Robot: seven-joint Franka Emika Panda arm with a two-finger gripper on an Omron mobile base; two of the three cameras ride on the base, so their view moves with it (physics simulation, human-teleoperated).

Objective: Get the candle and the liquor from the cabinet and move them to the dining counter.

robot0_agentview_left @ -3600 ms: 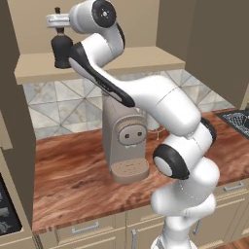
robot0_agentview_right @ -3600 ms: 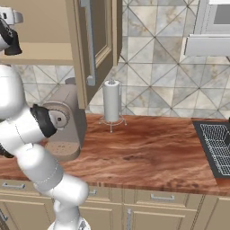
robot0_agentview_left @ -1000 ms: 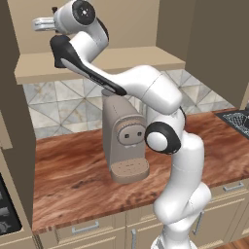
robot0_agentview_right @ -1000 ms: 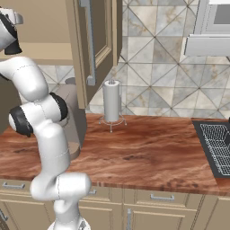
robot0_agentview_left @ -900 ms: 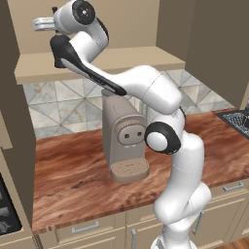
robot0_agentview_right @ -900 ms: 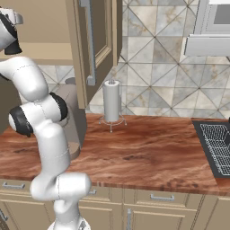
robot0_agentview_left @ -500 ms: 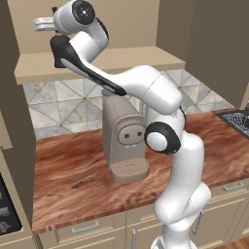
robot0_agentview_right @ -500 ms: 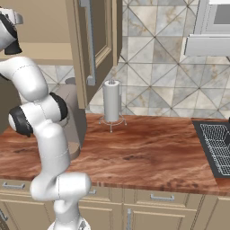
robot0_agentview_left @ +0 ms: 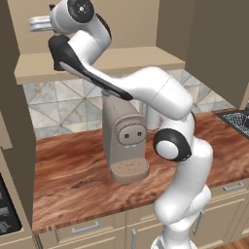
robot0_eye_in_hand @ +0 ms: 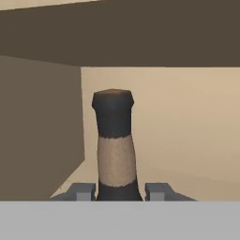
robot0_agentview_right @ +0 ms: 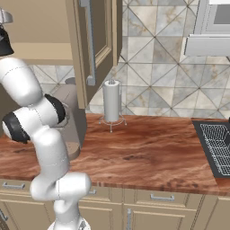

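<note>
Gripper (robot0_eye_in_hand: 120,191) is pinching the liquor (robot0_eye_in_hand: 115,150) neck; its stopper is rising just ahead of my fingers (robot0_eye_in_hand: 159,191) inside the cabinet (robot0_eye_in_hand: 187,122).

No readable text, brand, number or sign anywhere; tan band on the liquor (robot0_eye_in_hand: 115,161) neck blank, coffee machine (robot0_agentview_left: 124,138) front unmarked.

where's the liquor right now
In the hand view the liquor stands upright inside the cabinet, its neck between the gripper fingertips, near the left side wall.
</note>
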